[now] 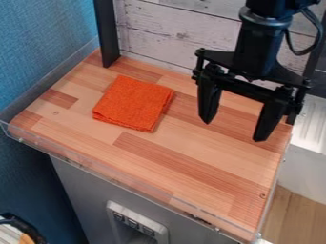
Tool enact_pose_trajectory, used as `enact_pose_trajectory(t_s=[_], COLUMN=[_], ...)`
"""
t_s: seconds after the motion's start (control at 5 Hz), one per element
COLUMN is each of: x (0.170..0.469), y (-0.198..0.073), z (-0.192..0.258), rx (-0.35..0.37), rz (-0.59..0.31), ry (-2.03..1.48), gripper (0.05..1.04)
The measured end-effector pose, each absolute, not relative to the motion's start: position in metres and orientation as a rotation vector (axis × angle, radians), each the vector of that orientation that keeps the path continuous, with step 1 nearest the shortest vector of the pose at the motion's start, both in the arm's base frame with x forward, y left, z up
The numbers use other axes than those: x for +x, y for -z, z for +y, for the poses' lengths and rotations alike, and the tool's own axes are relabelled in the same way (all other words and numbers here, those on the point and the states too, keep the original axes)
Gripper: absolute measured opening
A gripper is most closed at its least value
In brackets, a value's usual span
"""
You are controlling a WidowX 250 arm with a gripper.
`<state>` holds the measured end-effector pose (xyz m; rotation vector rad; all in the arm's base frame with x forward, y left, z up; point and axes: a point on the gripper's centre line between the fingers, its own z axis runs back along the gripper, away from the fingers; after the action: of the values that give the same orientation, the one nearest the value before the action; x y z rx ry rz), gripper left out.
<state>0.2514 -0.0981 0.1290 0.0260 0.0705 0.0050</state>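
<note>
Wooden table (191, 148) with a folded orange cloth (134, 103) at left, against whitewashed boards (172, 33); blue wall (38, 43) beyond. The claw (233, 129), fingers widely parted, hangs empty right of the cloth.

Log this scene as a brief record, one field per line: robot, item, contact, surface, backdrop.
Robot: black hand, open and empty, toward the right of the view
Item: orange cloth, folded roughly square, lying flat
Contact: none between hand and cloth
Surface: wood-patterned top
Backdrop: pale plank panel, blue wall at left
</note>
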Motion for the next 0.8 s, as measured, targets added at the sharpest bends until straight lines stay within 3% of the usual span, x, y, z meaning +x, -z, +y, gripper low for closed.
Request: enact_pose_trajectory(t_s=[0.8], x=[0.302], y=[-0.121], z=[-0.002], rx=[-0.015], rz=[0.009], ry=[-0.166], gripper=[0.991])
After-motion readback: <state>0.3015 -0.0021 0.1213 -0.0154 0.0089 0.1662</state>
